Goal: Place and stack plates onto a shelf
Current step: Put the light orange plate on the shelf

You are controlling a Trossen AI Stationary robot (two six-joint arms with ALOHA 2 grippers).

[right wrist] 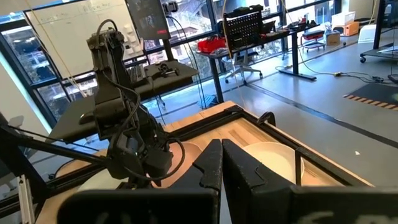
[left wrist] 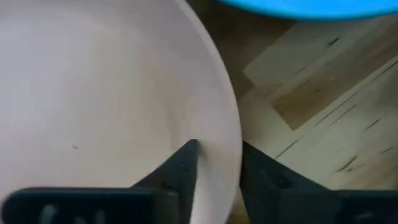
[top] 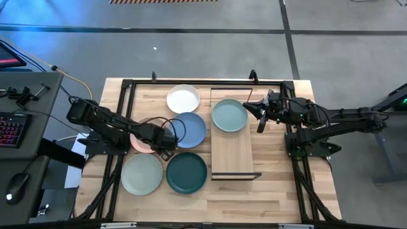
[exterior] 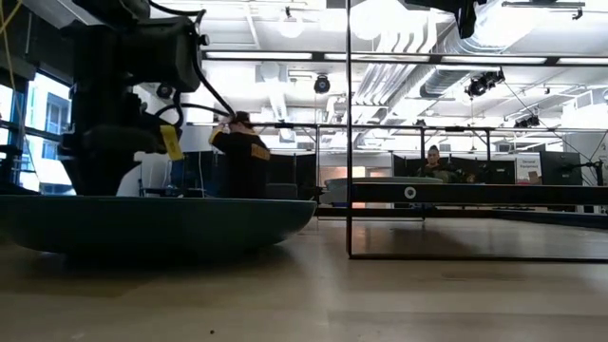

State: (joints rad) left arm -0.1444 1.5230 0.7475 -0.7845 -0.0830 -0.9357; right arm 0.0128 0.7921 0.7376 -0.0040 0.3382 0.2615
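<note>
The pink plate (top: 141,145) lies on the table at the left, half under my left arm. My left gripper (top: 166,148) is at its right rim, closing on it. The rim curves down the middle of the left wrist view (left wrist: 112,93). A pale green plate (top: 229,115) rests flat on the far part of the shelf (top: 233,156). The white plate (top: 183,99), blue plate (top: 191,129), second pale green plate (top: 142,173) and dark teal plate (top: 186,172) lie flat on the table. My right gripper (top: 255,116) is shut and empty, just right of the plate on the shelf. My left gripper has the pink plate's rim (left wrist: 227,155) between its two fingers, one finger (left wrist: 183,165) on the plate's inside and the other (left wrist: 267,183) outside the edge. The fingers come from the table's left, pointing almost straight down. I cannot tell whether the plate is lifted off the table.
Black frame bars (top: 127,86) run along the table's far and side edges. The shelf's black end frame (exterior: 348,142) stands upright in the low view, with the dark teal plate (exterior: 152,223) close in front. The shelf's near half (top: 233,159) is bare wood. People stand in the room behind.
</note>
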